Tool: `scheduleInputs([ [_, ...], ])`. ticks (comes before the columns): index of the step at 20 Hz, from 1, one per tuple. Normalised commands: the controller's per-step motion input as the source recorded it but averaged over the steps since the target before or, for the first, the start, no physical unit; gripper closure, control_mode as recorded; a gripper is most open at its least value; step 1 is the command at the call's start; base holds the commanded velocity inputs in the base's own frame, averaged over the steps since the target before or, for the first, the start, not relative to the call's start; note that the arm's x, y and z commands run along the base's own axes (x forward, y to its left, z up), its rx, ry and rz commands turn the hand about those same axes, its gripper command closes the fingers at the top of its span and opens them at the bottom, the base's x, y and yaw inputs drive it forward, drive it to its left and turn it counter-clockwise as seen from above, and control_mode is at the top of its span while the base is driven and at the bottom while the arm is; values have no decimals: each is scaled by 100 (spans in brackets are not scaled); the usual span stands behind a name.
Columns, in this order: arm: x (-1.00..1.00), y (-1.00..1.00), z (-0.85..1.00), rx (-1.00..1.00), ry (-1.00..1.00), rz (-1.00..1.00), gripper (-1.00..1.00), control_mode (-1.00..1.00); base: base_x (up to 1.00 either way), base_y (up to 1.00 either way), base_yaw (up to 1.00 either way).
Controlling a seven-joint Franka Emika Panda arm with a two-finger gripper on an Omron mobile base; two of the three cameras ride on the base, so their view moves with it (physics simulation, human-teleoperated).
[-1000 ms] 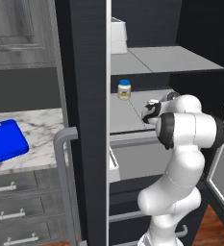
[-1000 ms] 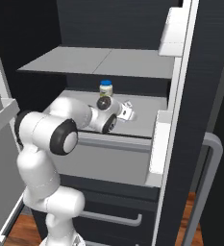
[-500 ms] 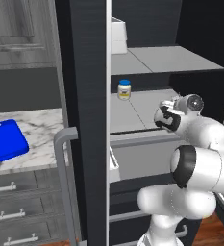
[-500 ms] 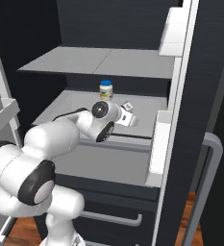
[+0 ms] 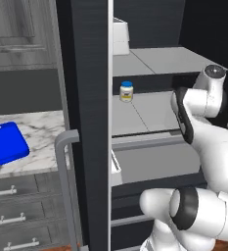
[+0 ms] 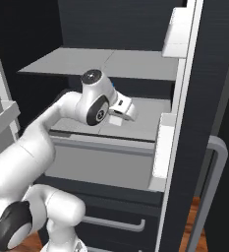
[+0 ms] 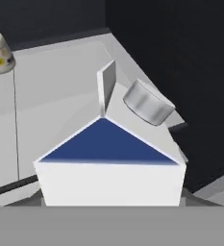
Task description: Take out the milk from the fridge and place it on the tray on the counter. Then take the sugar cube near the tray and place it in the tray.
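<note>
The fingers sit at the milk on the fridge shelf, but they are hidden from me and I cannot tell whether they are spread around the carton or pressing it. The carton stands upright very close in the hand view, its blue gable panel and round grey cap facing up, near the shelf's edge by the dark wall. The white arm reaches in from below, elbow bent, wrist level over the middle shelf. A blue-lidded jar stands further back on that shelf, well apart, with open shelf between. Outside, the blue tray lies on the marble counter, beside the open door's grey handle.
</note>
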Motion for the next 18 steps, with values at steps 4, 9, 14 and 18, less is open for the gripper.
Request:
scheduleInputs([
  [4, -100, 28, 31, 0, 0, 6, 100, -100, 0, 0, 0],
  [9, -87, 56, -4, 1, -44, 7, 100, -100, 0, 0, 0],
  [14, -28, 51, 4, 4, -28, 11, 100, -100, 0, 0, 0],
  [18, -29, 42, 11, 0, -9, 20, 100, -100, 0, 0, 0],
])
